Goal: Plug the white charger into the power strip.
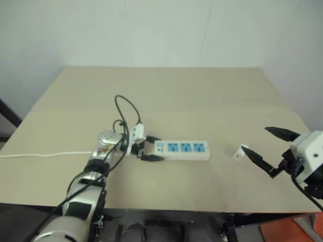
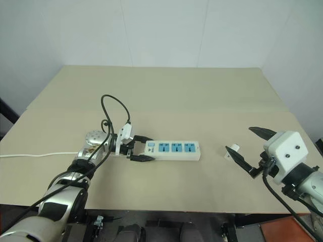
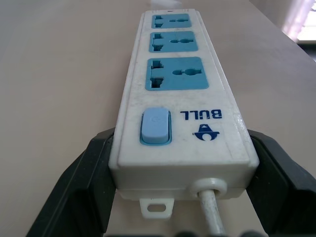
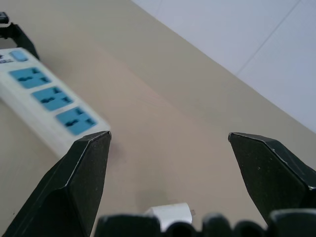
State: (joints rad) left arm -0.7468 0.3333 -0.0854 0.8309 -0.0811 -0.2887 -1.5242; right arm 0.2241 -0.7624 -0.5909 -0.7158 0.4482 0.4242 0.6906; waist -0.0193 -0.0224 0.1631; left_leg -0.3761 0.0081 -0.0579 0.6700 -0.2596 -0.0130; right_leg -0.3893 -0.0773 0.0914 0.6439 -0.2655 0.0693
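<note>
The power strip lay flat near the table centre, long axis running left-right, three blue sockets up, switch at its left end. The left gripper was clamped on that left end, one black finger on the strip's near edge and one on the far, w/ the thin white cord trailing off left. The white charger sat on the table to the strip's right, apart from it. The right gripper hovered just right of the charger, fingers spread wide, holding nothing.
</note>
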